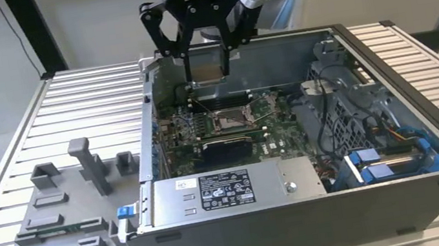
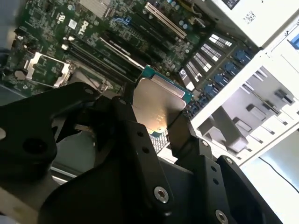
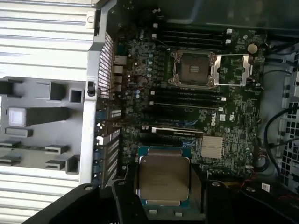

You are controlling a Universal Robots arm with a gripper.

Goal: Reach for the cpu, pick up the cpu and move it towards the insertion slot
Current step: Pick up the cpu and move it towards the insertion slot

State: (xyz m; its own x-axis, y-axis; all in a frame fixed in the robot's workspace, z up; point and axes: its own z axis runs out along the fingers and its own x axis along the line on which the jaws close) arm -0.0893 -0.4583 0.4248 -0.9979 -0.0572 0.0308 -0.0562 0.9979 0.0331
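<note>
Cpu in hand, seemingly above case; insertion slot open.

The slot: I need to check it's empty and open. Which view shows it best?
The first wrist view: it looks straight down into the slot, its frame unobstructed, away from the gripper holding the cpu. The exterior view shows it small; the second wrist view shows it obliquely at the edge.

Robotics lab bench: slatted aluminium table, opened computer case, fixture blocks.
</note>
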